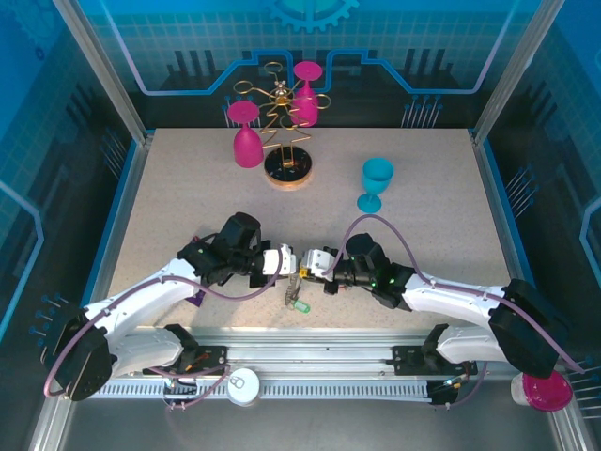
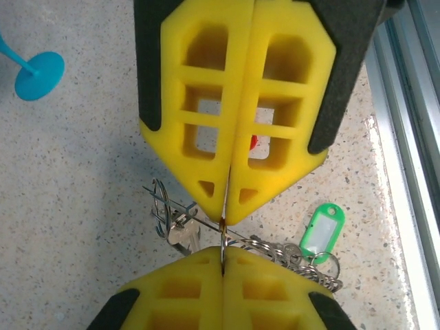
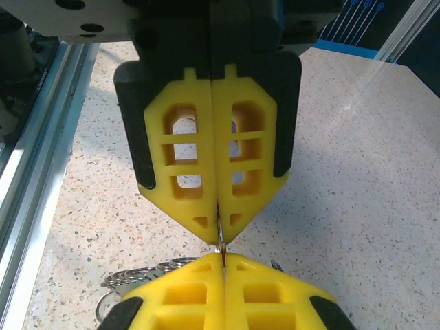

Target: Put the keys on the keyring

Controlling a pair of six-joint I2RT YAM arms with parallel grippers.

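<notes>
My two grippers meet tip to tip low over the near middle of the table. The left gripper (image 1: 289,262) (image 2: 223,251) is shut on a thin metal ring of the keyring (image 2: 289,253), seen edge-on. From the opposite side the right gripper (image 1: 306,264) (image 3: 223,256) is shut on the same thin metal piece, with an orange-brown fleck at its tips. The keyring's chain of small rings and its green tag (image 2: 323,230) (image 1: 300,306) hang below the grippers. A silver key (image 2: 180,235) and a wire loop (image 2: 161,203) hang beside them. A red bit (image 2: 253,142) shows through the right fingers' lattice.
A blue goblet (image 1: 377,183) stands behind the right arm. At the back a gold rack (image 1: 287,167) holds two pink goblets (image 1: 247,134). A metal rail (image 2: 412,137) runs along the near table edge, with a pink cup (image 1: 547,390) and a white disc (image 1: 243,385) beyond it.
</notes>
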